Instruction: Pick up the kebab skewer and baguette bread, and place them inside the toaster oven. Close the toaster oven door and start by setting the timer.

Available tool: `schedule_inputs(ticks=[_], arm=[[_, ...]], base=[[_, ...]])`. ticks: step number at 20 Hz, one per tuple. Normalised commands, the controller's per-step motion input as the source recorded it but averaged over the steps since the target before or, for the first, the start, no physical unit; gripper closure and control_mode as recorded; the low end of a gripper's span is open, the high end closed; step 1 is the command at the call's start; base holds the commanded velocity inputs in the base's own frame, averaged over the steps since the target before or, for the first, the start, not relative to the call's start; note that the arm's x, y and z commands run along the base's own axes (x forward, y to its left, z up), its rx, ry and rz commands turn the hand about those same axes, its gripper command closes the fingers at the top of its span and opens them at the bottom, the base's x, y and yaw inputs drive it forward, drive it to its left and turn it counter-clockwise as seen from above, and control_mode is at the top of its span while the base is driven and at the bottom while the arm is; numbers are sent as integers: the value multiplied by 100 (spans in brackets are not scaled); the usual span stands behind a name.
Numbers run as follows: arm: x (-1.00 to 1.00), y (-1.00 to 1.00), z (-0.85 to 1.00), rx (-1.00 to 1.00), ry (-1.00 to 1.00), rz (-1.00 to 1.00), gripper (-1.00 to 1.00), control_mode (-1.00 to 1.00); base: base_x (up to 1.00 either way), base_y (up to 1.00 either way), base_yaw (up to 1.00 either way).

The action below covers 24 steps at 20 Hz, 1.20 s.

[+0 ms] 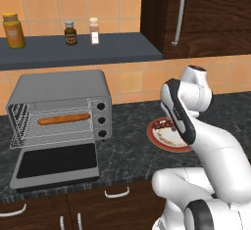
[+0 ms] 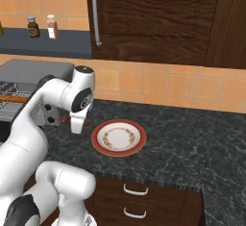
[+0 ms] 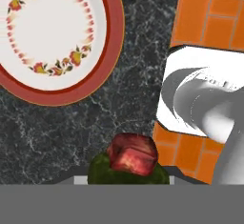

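Light even and fairly bright, source unclear. Soft shadows on tabletop [image 2: 192,143]. No glare. Rendered frames coarse, slightly pixelated; no edge distortion.

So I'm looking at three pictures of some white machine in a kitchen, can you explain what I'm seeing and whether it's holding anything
The white machine is a robot arm. Two pictures come from cameras riding behind it, one on its left and one on its right. The third comes from a camera on its hand, looking down along the tool.

On the dark stone counter stands a grey toaster oven with its door dropped open. A baguette lies on the rack inside. Beside the oven is a red-rimmed plate. Jars stand on the shelf above.

The tool is shut on the kebab skewer; in the hand picture you see a meat chunk end-on, above the counter beside the plate.
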Motion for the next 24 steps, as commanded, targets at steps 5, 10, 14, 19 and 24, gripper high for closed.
schedule_inputs(ticks=[5,10,14,19,24], arm=[[-1,100,24,-4,-1,0,100,-100],[0,100,8,-7,0,0,100,-100],[0,100,9,-6,0,0,100,-100],[0,100,6,-6,0,0,100,-100],[0,100,3,-6,0,0,100,-100]], base=[[0,0,0],[0,0,0],[0,0,0],[0,0,0],[0,0,0]])
